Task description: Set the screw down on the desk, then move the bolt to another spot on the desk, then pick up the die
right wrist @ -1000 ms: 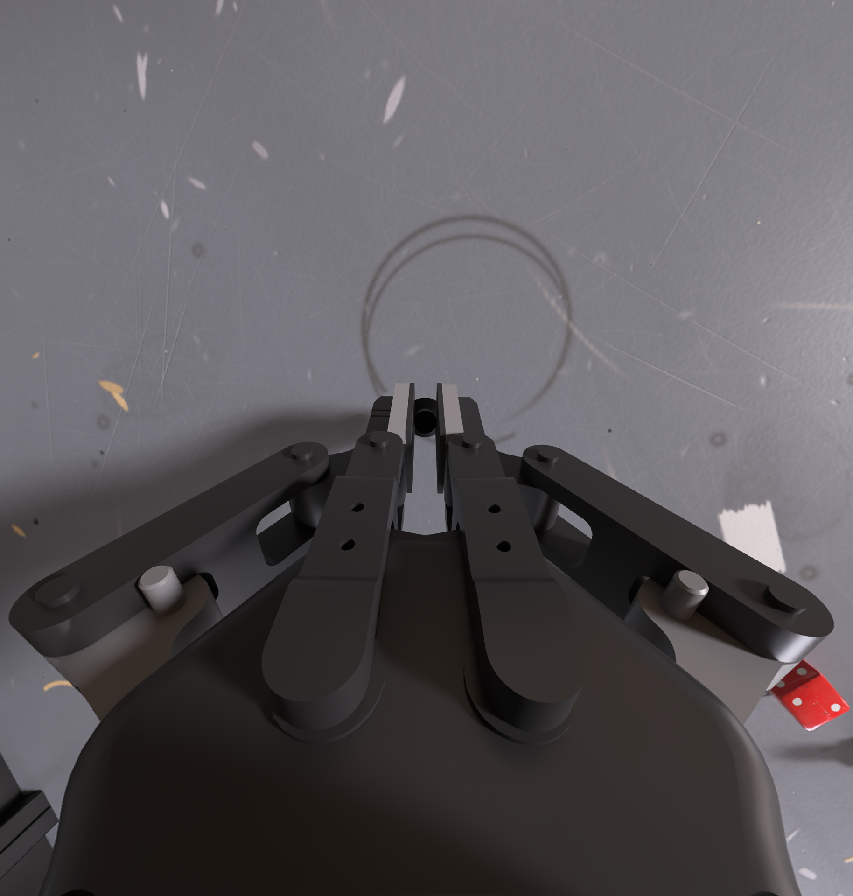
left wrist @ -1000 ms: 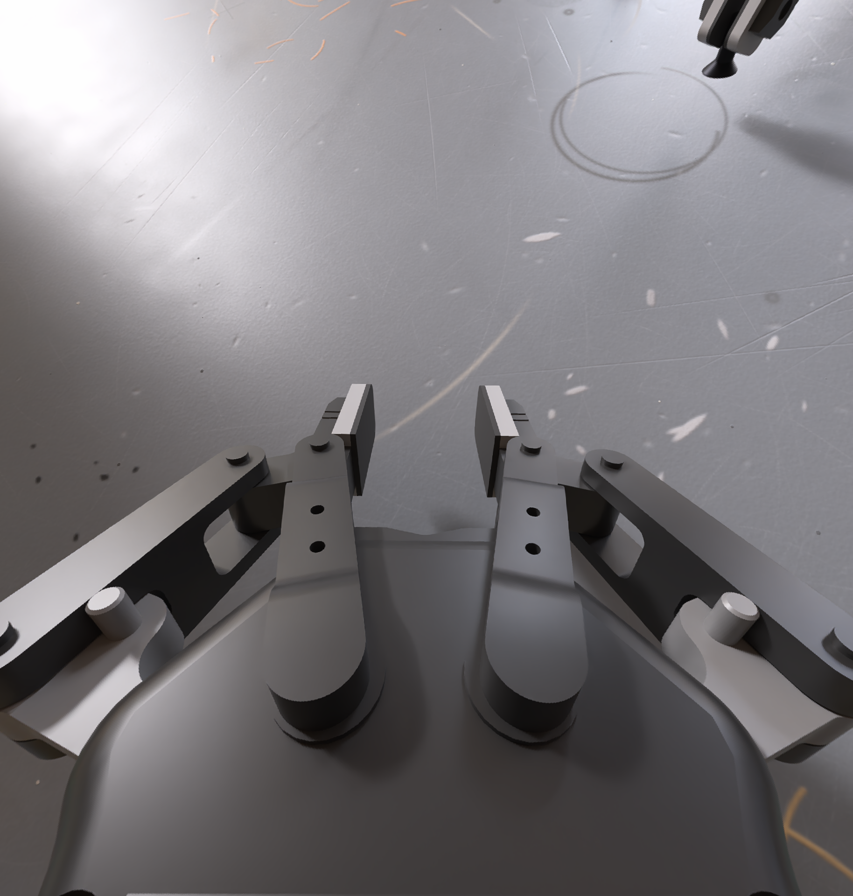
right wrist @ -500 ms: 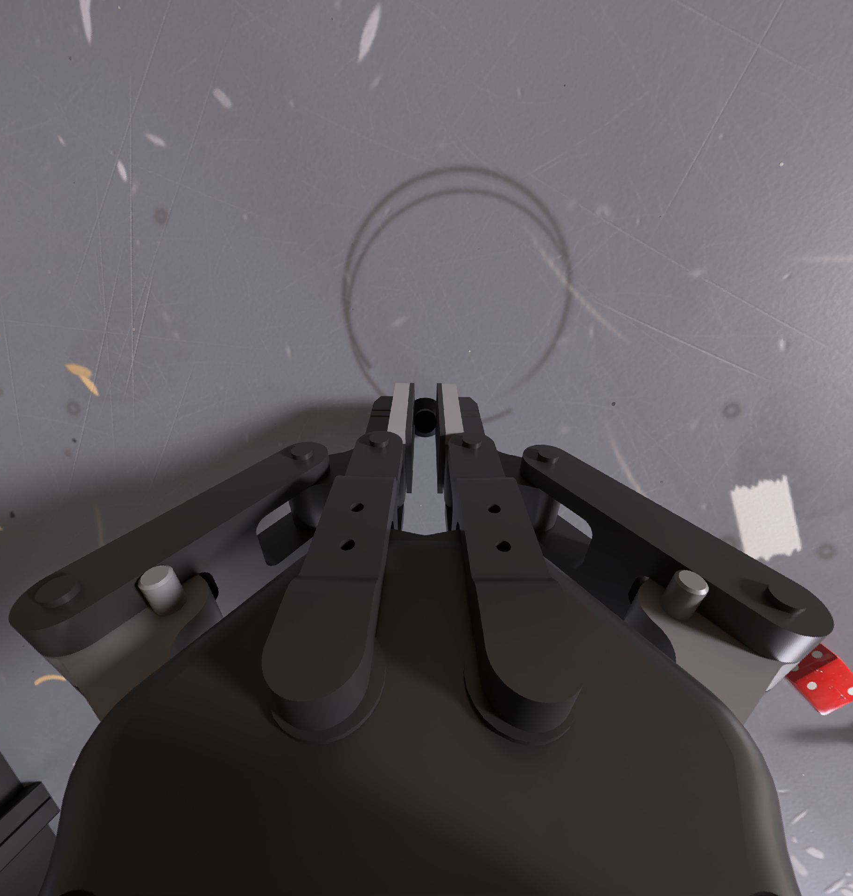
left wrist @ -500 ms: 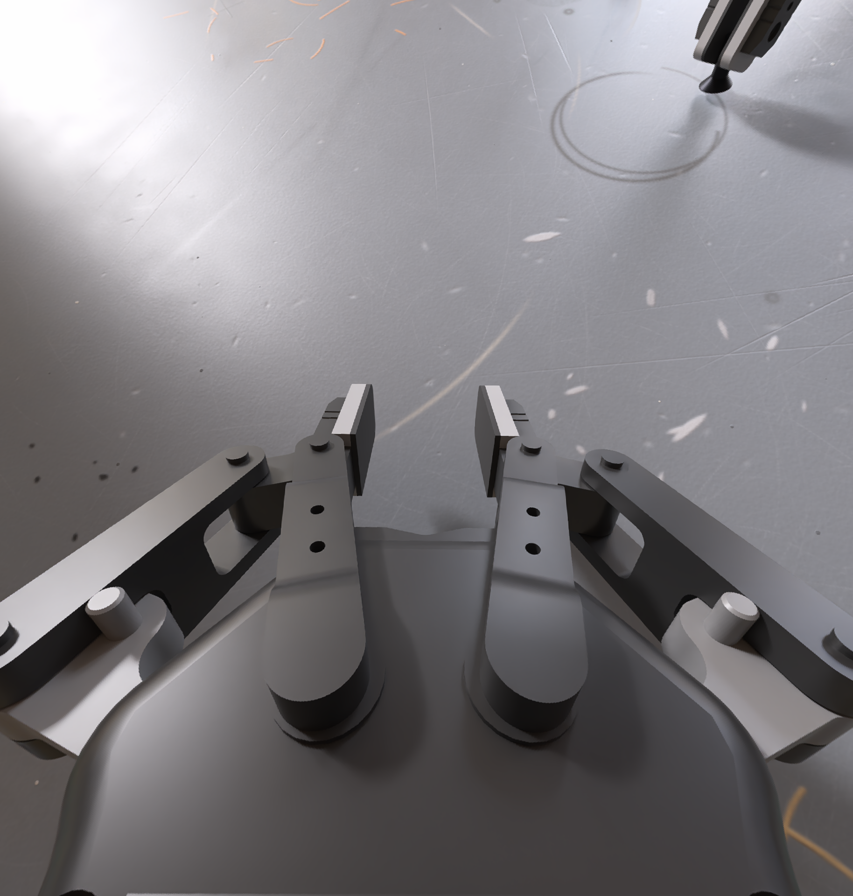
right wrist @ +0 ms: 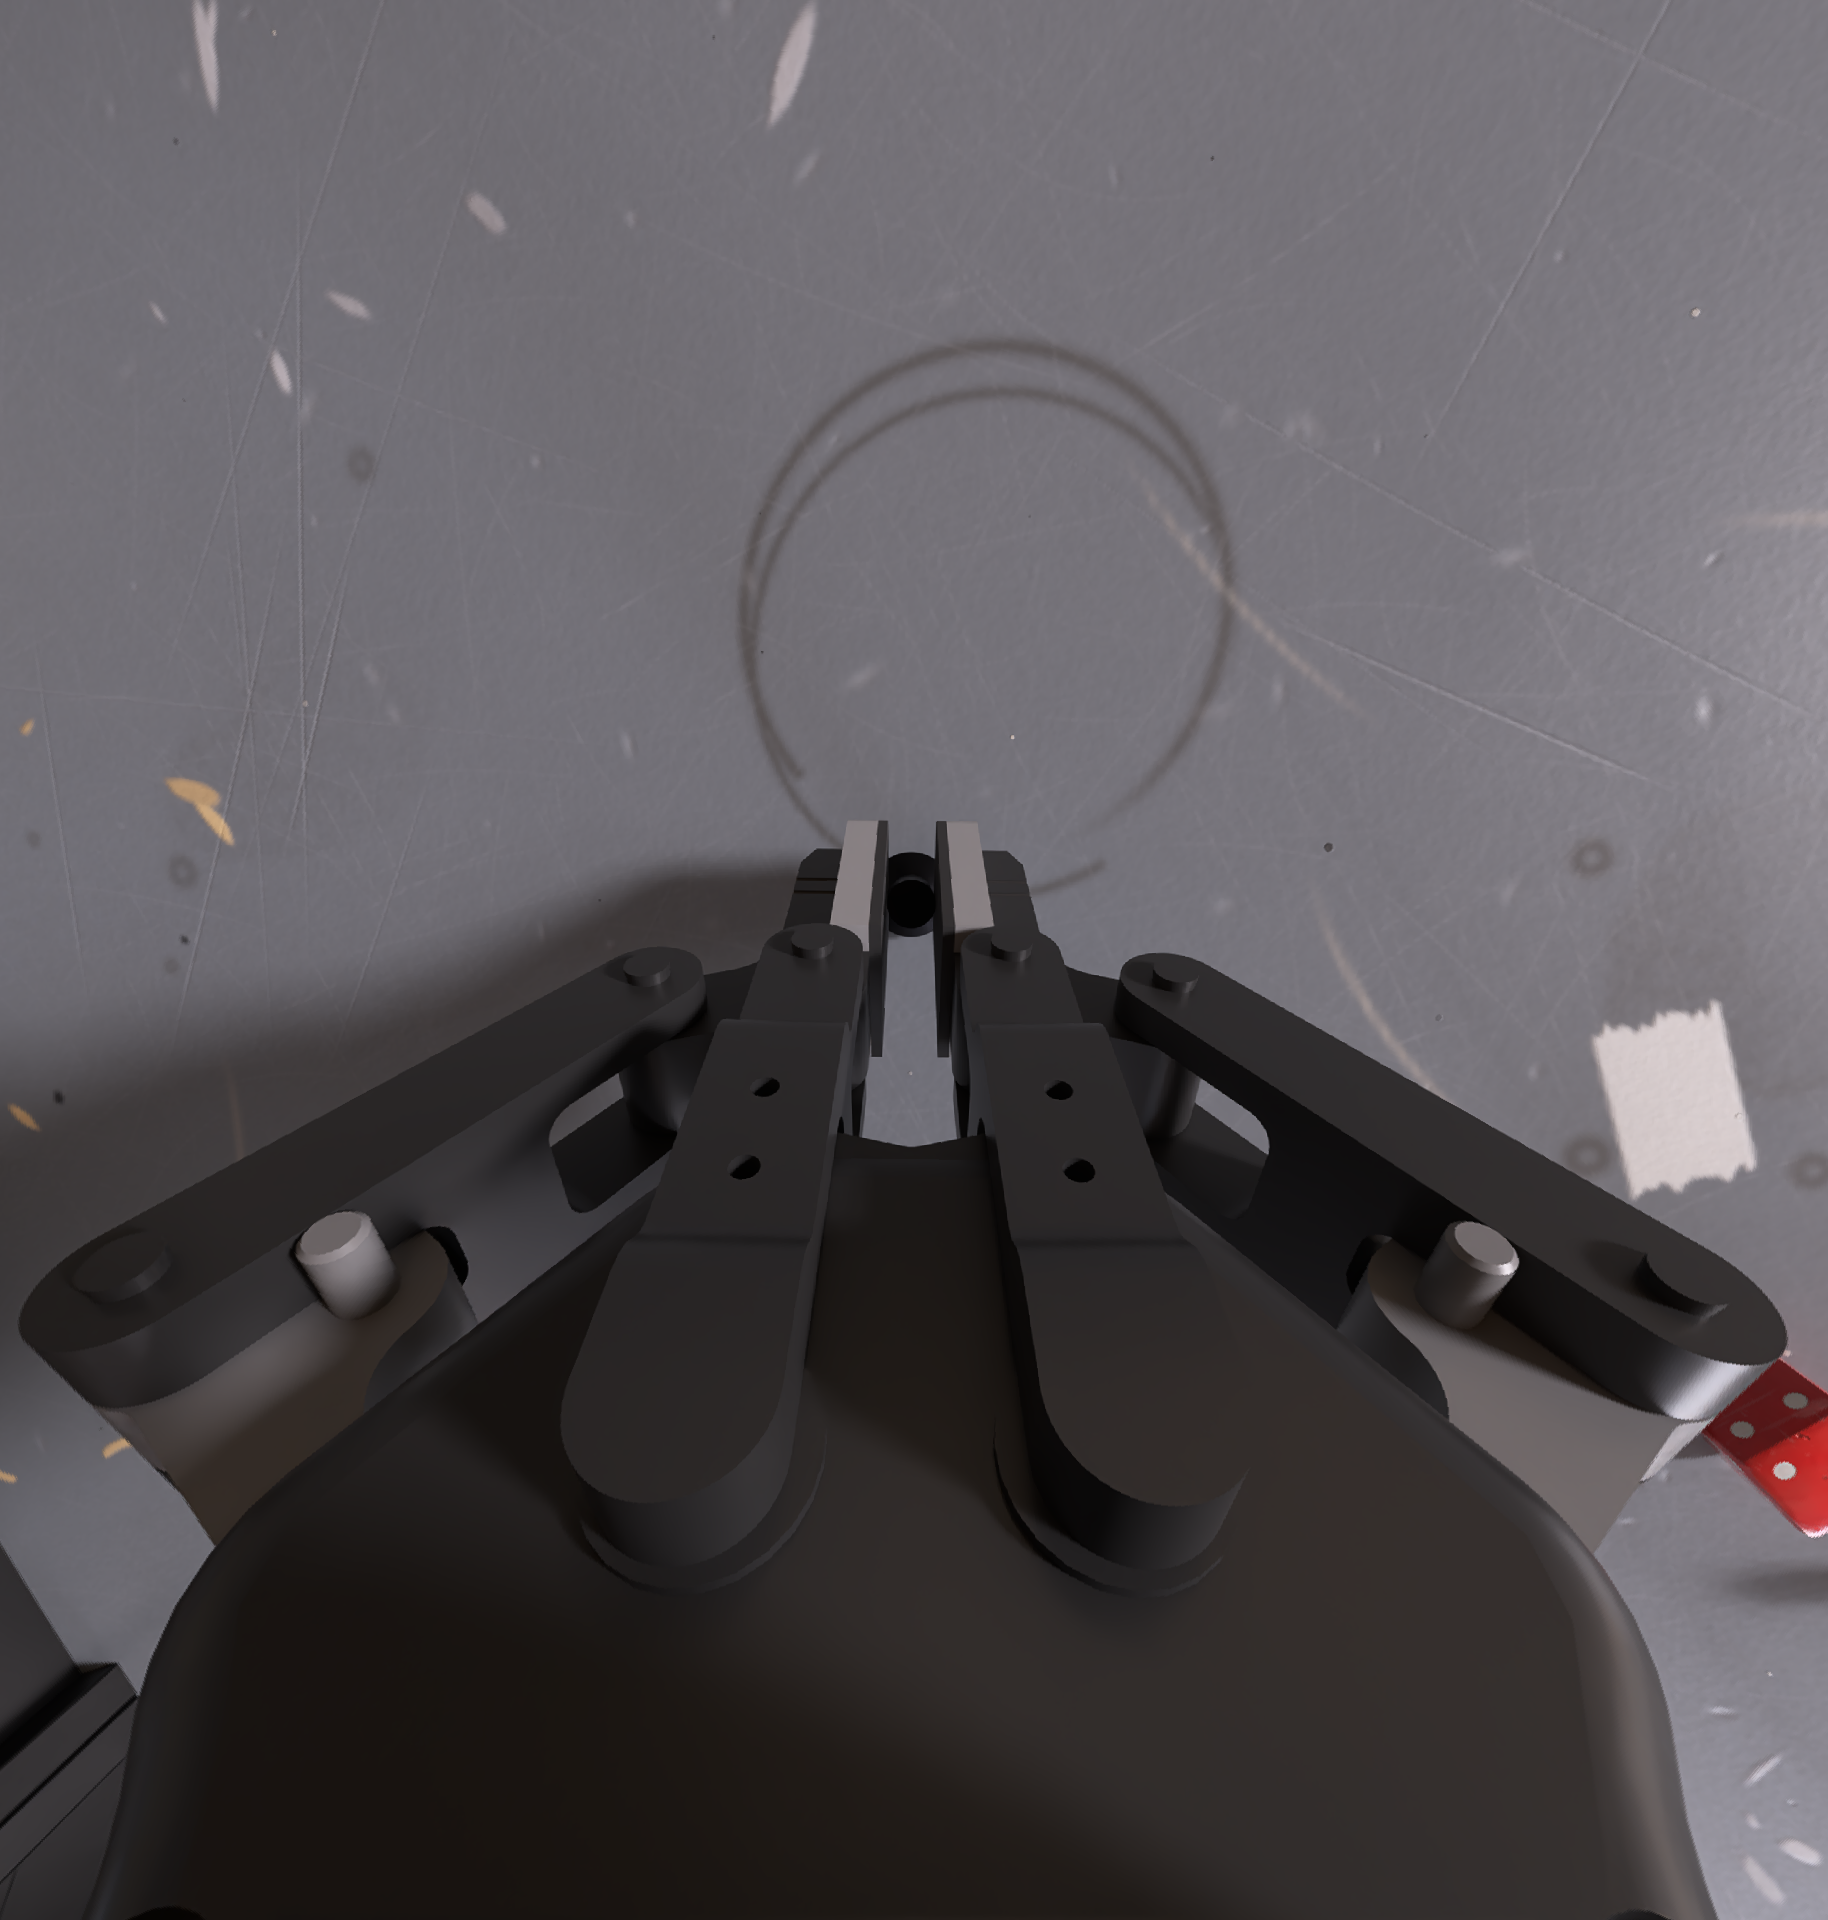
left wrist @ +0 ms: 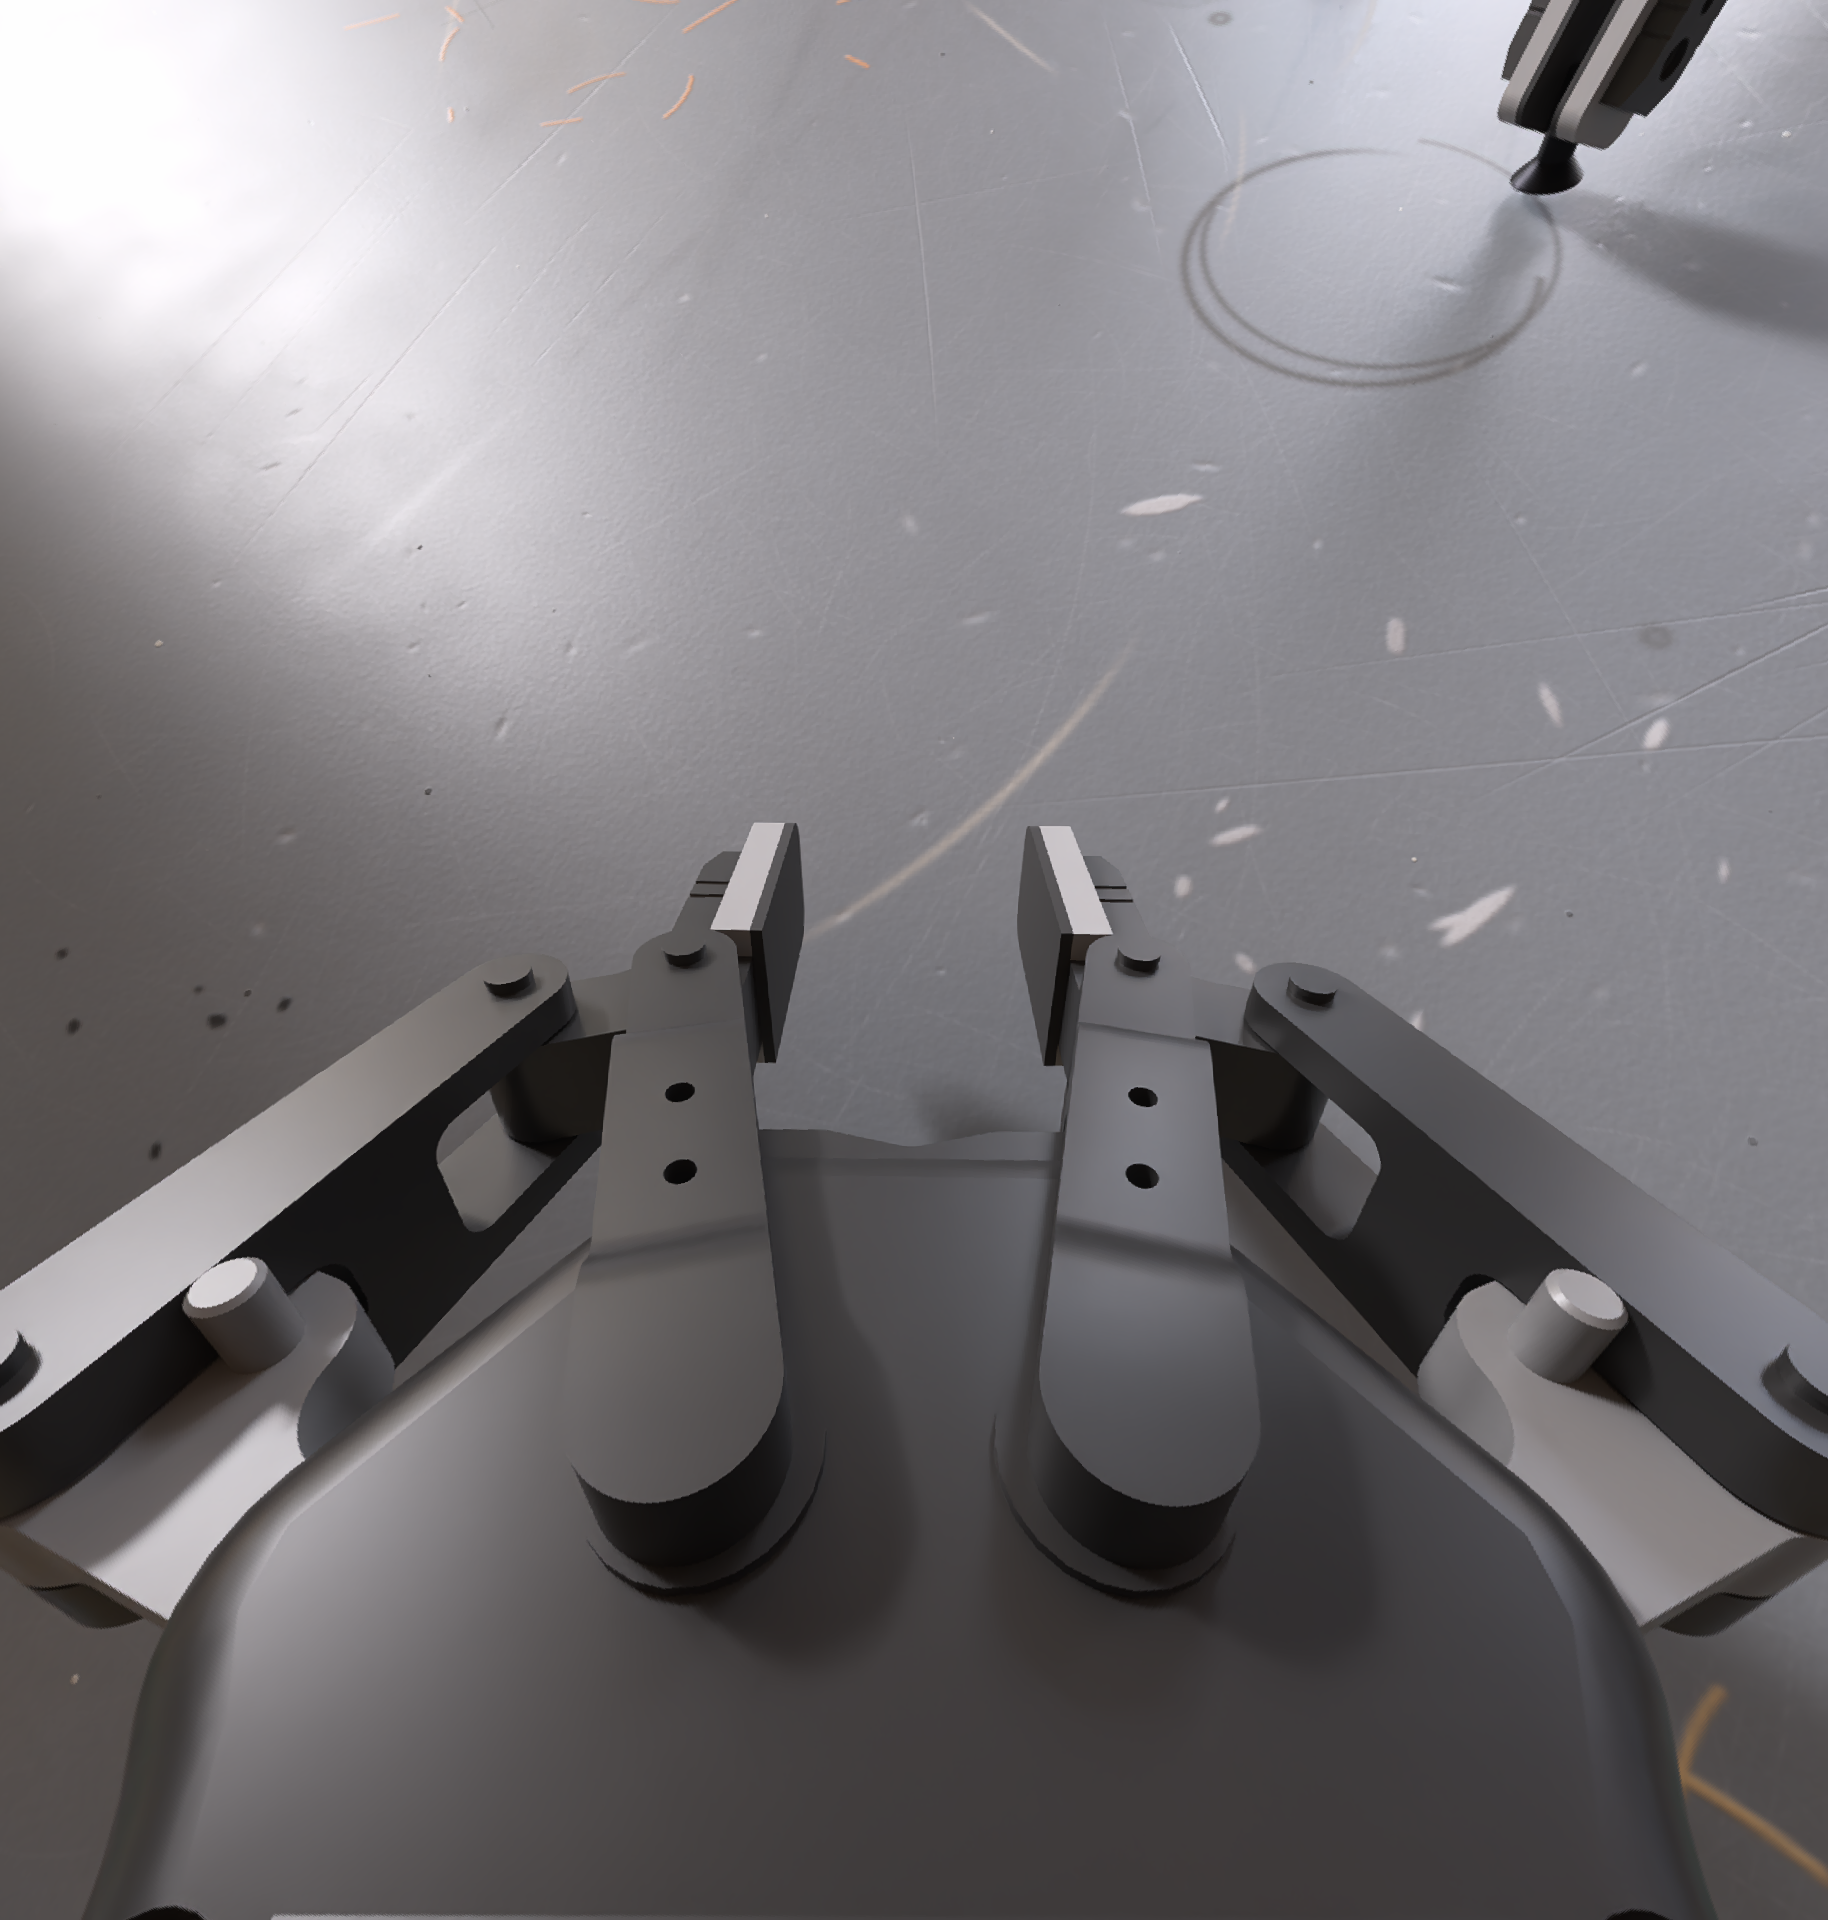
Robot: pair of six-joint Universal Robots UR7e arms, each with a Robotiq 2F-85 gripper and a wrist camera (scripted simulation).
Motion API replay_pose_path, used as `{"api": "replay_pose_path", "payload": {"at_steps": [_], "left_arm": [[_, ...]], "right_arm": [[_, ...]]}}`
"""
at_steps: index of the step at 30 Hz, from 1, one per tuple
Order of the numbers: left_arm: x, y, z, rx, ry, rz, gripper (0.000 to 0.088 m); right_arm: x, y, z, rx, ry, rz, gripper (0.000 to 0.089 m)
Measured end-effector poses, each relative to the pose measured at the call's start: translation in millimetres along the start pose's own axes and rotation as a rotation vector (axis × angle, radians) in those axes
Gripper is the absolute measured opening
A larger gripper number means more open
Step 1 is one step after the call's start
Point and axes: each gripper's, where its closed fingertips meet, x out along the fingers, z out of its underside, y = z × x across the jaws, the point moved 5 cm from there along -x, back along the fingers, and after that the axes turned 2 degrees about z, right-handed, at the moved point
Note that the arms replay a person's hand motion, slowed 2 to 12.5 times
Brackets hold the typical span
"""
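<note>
My right gripper (right wrist: 910, 862) is shut on a small black screw (right wrist: 910, 899) that sits between its pads. In the left wrist view the right gripper (left wrist: 1575, 114) shows at the top right, with the screw's black head (left wrist: 1544, 175) pointing down just above the grey desk (left wrist: 681, 520), at the edge of a scratched ring mark (left wrist: 1372, 260). A red die (right wrist: 1798, 1455) with white dots lies on the desk at the right edge of the right wrist view, partly hidden by the gripper. My left gripper (left wrist: 910, 894) is open and empty over the desk. The bolt is not in view.
A white strip of tape (right wrist: 1674, 1112) lies on the desk (right wrist: 474, 520) right of the ring mark (right wrist: 993, 613). A dark box edge (right wrist: 16, 1704) shows at the lower left of the right wrist view. A dark shadow (right wrist: 1809, 1558) lies below the die.
My right gripper has come down toward the desk with the screw; the ring mark and die have shifted in its view. My left gripper has not moved.
</note>
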Motion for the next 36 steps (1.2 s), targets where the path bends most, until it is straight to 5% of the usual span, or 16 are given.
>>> {"api": "replay_pose_path", "payload": {"at_steps": [36], "left_arm": [[0.3, 0.3, 0.2, 0.005, -0.003, -0.002, 0.0381]], "right_arm": [[1.3, 3.3, 2.2, 0.083, 0.014, -0.084, 0.0079]]}}
